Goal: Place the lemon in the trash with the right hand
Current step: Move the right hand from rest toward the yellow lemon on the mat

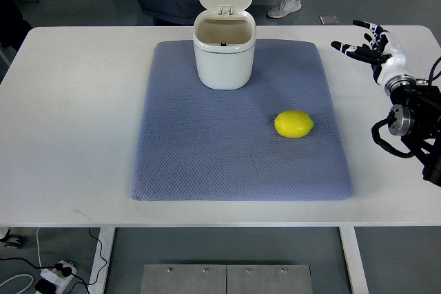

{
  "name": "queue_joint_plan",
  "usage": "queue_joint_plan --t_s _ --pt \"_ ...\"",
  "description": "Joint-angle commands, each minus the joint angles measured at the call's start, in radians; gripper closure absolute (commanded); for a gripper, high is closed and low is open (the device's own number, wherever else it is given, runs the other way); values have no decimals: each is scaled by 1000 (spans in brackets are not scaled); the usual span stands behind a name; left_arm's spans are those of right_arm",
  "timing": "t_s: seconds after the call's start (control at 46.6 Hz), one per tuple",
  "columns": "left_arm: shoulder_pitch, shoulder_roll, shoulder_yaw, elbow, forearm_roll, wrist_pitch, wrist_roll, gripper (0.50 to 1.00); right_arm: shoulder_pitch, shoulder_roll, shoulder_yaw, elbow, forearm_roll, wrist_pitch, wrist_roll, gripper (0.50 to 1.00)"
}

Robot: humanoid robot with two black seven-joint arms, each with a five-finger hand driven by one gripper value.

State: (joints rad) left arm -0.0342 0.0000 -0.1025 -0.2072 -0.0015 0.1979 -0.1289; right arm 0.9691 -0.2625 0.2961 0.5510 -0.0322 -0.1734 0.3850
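Lying loose on the blue mat (207, 163), the lemon (293, 124) sits apart from the lid-up trash bin (223, 49). Right hand (368, 45) is spread, empty, well off. Risk: rounded fruit rolls under an off-centre grasp.

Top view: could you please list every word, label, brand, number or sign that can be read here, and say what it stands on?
None can be read.
White trash bin with its lid up: no print shows.
Lemon, blue mat and white table: bare of text.
Right hand: black and white, with no legible marking.
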Motion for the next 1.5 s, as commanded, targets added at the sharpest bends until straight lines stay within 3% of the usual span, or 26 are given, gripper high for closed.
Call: queue_joint_plan --t_s 0.0,1.008,1.329,1.351,1.48 --pt "0 0 0 0 0 0 -2 500 -1 0 0 0 0 -1 -2 500" --pt "8 0 1 0 -2 0 -2 500 -15 -7 17 20 -9 15 20 500" --pt "8 0 1 0 -2 0 0 500 -17 -93 -18 182 -86 15 100 500" --pt "10 0 1 0 -2 0 -2 500 -27 -128 -20 240 -97 15 109 500" --pt "10 0 1 0 -2 0 -2 500 -59 -211 -20 346 -149 17 141 500"
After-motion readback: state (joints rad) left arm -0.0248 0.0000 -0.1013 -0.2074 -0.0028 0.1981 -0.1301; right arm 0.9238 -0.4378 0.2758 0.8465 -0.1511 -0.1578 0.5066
